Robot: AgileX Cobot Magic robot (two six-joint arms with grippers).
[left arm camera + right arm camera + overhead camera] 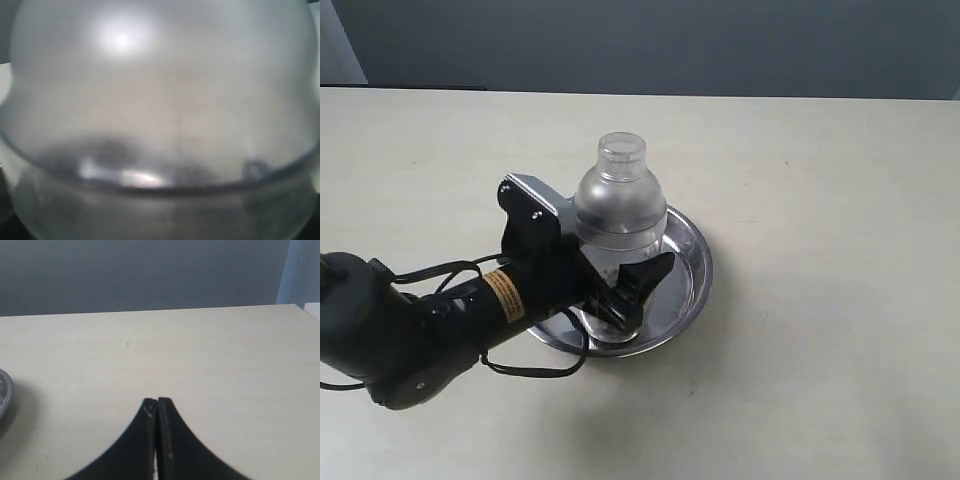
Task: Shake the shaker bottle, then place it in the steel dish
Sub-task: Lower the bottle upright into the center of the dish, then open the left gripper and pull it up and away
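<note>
A pale table [820, 200] runs to a dark grey-blue wall [670, 45], its far corners cut off by the frame. The black left arm [410, 330] reaches in from the lower left of the exterior view, with its base out of sight, loose cables [520, 365] looped beneath it and a yellow label [503, 295] on its wrist. The arm covers the near-left part of the steel dish [698, 270], leaving only the right-hand sweep of the rim and a strip of floor on show.

The shaker bottle [620, 205] stands upright inside the dish. Its frosted shoulder and clear cap [621, 157] are plain to see, while its lower body is largely masked. The left gripper [638, 278] sits around that lower body. One dark finger [645, 285] crosses in front of it and the other is hidden behind it. Whether the jaws are pressing the bottle or merely standing beside it cannot be told. A silver bracket [532, 195] rises from the wrist just left of the shoulder.

The left wrist view shows little beyond the blurred, frosted dome of the bottle, which fills the picture. Any granules are too hazy to make out.

The right gripper [157, 401], absent from the exterior view, hangs over bare tabletop with its two black fingers pressed together and nothing between them. A sliver of the dish rim shows at the edge of its camera's view.
</note>
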